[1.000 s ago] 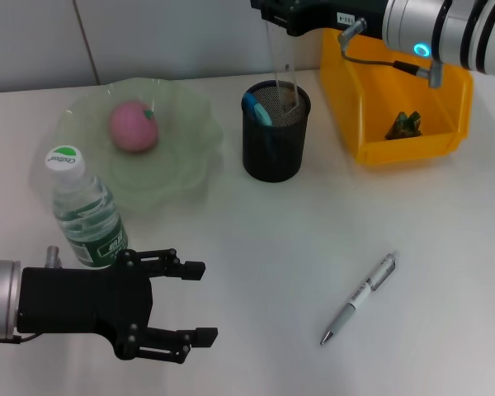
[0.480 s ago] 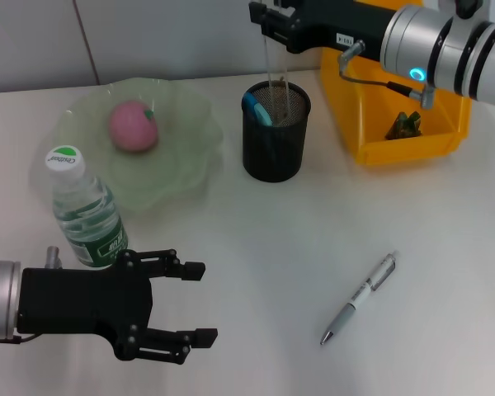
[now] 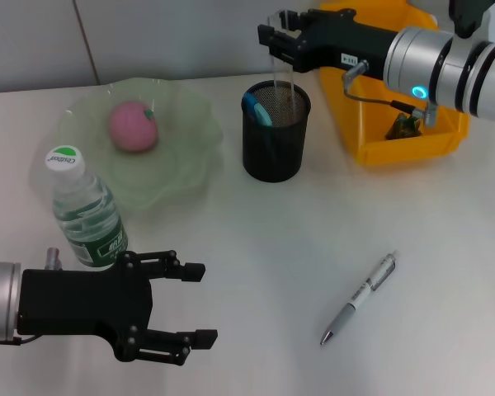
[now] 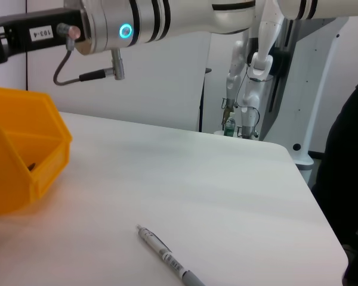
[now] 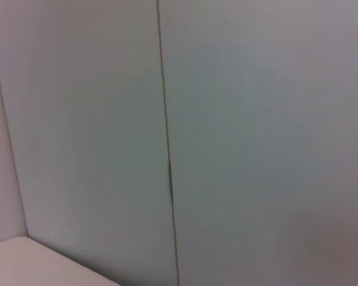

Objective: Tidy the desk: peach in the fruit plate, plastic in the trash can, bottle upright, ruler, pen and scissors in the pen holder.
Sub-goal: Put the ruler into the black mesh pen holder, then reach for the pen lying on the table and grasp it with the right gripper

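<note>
My left gripper (image 3: pixel 196 302), black with two jointed fingers, sits low at the near left of the table, wrist level and pointing to my right. Its fingers are spread wide, one above the other in the head view, with nothing between them. My right arm reaches across from the far right, its silver forearm carrying a glowing blue ring. The black right gripper (image 3: pixel 274 39) at its end points to my left, high at the back; its fingers are pinched together.
</note>
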You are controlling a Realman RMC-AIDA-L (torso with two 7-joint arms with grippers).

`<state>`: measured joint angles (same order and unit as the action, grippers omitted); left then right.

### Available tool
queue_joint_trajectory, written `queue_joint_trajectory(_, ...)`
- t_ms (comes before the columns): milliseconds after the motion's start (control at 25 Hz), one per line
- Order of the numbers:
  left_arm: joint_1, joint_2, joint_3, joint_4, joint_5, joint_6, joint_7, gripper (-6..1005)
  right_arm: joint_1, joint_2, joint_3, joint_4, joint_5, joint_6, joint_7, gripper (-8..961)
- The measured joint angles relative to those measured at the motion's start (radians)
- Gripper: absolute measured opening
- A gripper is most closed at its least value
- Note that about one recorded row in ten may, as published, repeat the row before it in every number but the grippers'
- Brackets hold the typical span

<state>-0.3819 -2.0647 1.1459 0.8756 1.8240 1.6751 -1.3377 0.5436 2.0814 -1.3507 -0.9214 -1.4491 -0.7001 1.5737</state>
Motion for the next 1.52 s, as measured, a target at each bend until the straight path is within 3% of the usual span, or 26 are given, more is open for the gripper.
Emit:
queue_joint_trajectory(520, 0.003, 0.000, -0.001, -0.001, 0.000, 0.003, 0.000, 833, -0.029, -0.001, 0.009, 0.001, 0.001, -0.008, -0.001, 494)
queue_joint_trajectory(760, 0.003, 0.000, 0.001, -0.001, 0.000, 0.003, 0.000, 833, -0.041, -0.001, 0.012, -0.009, 0.001, -0.013, -0.001, 723)
queue_joint_trajectory(1160, 0.000, 0.002, 0.000, -0.001, 0.001, 0.003, 0.001, 832, -0.092, 0.000, 0.015, -0.075, 0.051, -0.032, -0.001, 740)
queue_joint_trajectory(1320, 0.000, 0.002, -0.002, -0.001, 0.000, 0.009, 0.002, 832, -0.118, 0.000, 0.071, -0.100, 0.066, -0.139, 0.005, 742)
queue_joint_trajectory(1520, 0.000, 0.003, -0.003, -0.001, 0.000, 0.011, 0.005, 832, -0.151, -0.002, 0.194, -0.115, 0.148, -0.418, 0.011, 743)
